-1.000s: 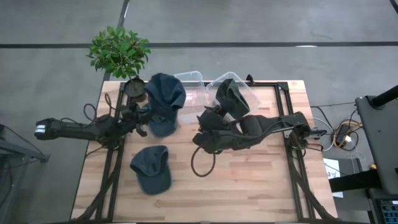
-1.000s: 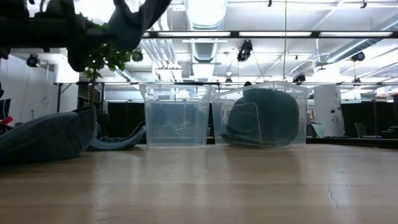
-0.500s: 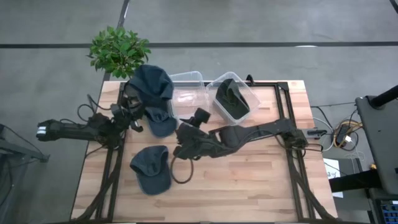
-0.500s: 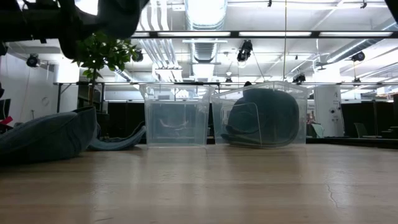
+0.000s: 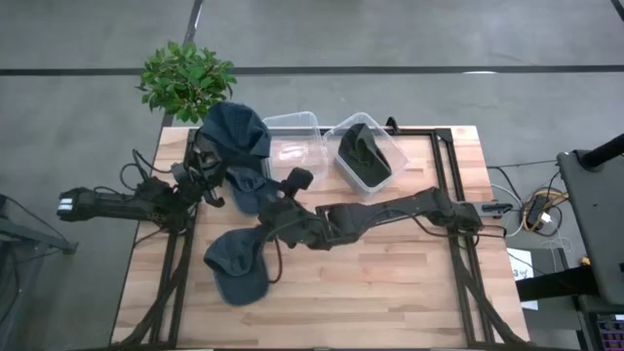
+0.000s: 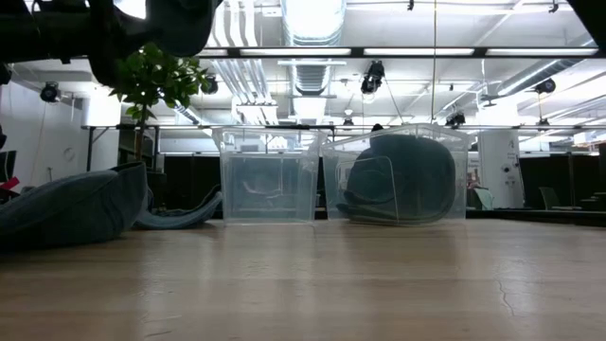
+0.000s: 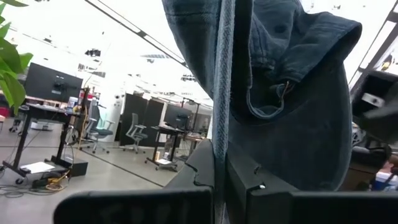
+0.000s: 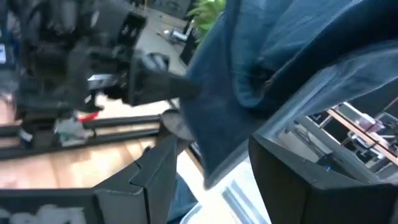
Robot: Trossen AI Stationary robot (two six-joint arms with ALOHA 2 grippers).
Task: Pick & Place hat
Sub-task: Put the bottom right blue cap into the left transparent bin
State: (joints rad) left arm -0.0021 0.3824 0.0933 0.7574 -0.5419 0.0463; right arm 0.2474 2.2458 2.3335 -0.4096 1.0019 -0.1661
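Observation:
My left gripper [image 7: 221, 180] is shut on a blue denim hat [image 5: 234, 136], raised above the table's far left part; the low view shows the hat at top left [image 6: 180, 19]. My right gripper [image 8: 211, 168] reaches across from the right and stands open at the hat's hanging lower part [image 5: 252, 187]. Its fingers are on either side of the cloth [image 8: 261, 74]; whether they touch it, I cannot tell. A second blue hat [image 5: 237, 263] lies flat near the left front. A dark hat [image 5: 364, 156] sits in the right clear bin [image 5: 390, 144]. My left gripper pinches a thin edge of the hat [image 7: 222, 118] between its two fingers; the cloth runs straight out from between the fingertips. The fingers come from the table's left, slanting a little upward. The hat is lifted clear of the table, its crown [image 7: 298, 106] bulging beyond the fingers.
An empty clear bin [image 5: 297, 136] stands beside the one with the dark hat at the far edge. A potted plant [image 5: 185, 80] sits off the far left corner. Bare wood lies at the near right [image 5: 390, 283].
My right gripper has swept toward the table's left edge and sunk a little, coming up to the held hat. My left gripper has rolled in place, and the hat has swung up and toward the far left corner.

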